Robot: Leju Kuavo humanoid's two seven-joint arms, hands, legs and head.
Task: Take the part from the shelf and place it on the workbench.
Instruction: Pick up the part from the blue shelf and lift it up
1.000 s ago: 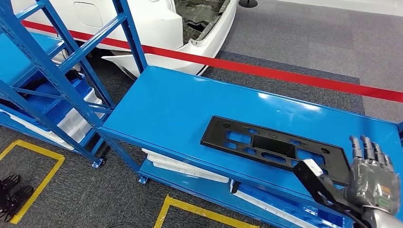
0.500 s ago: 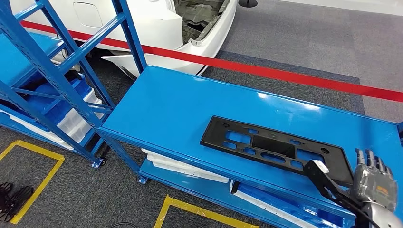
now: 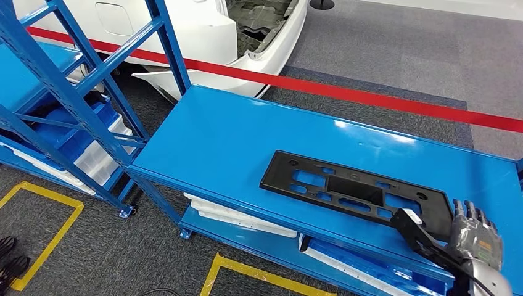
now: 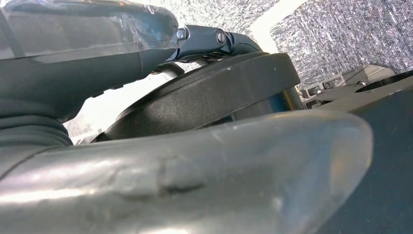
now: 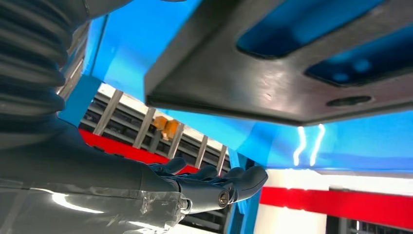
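Nearby, white car and red tape; shelf perhaps stocked.

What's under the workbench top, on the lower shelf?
Under the workbench, the lower shelf holds white flat parts along its front edge. The bench top covers everything farther back.

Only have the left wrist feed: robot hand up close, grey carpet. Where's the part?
Observer: Head view shows the flat black plastic panel with cutouts lying flat on the blue metal workbench top.
Operator: Right robot hand gripping it?
Observer: No. The right robot hand sits at the panel's right end, fingers apart, nothing in them. In the right wrist view the fingers are clear of the panel.
Operator: What's past the bench?
Observer: A red barrier tape, with a white car body beyond it.
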